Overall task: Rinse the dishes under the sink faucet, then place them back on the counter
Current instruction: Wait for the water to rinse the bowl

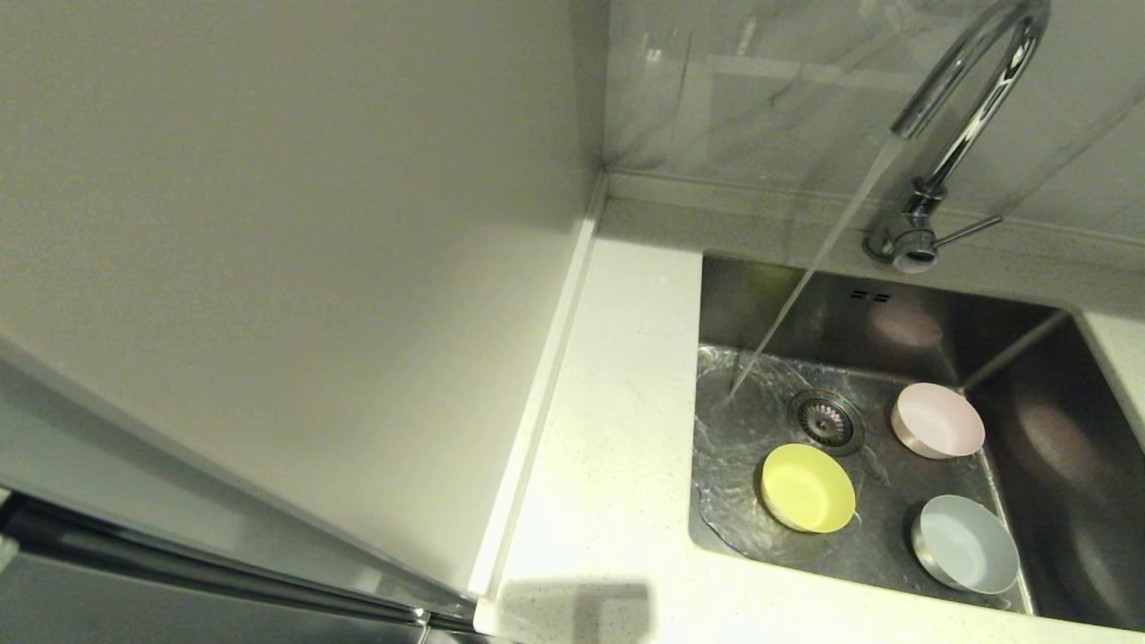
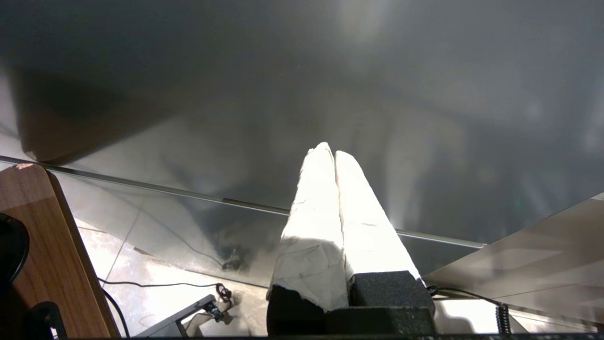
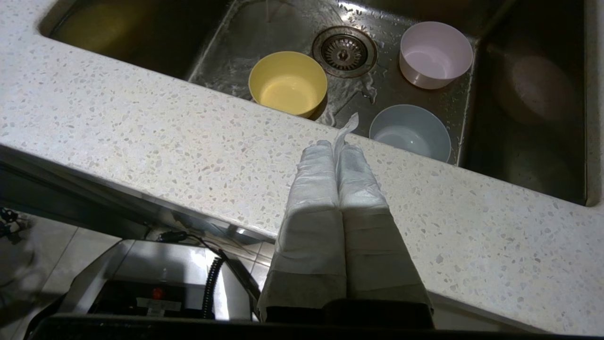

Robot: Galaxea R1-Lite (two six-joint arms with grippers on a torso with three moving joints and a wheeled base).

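Meanwhile, water streams from the tall chrome gooseneck faucet (image 1: 971,107) into the brushed steel sink (image 1: 1038,429), where the yellow bowl (image 1: 807,487), pale pink bowl (image 1: 937,419) and grey bowl (image 1: 966,544) sit around the drain. Both the right gripper (image 3: 334,144), hanging before the speckled white counter (image 1: 617,429), and the parked left gripper (image 2: 330,152) are clenched empty.

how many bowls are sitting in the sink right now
3, all upright on the sink floor: yellow bowl nearest the water stream, pink bowl beside the drain, grey bowl at the front. None looks hidden.
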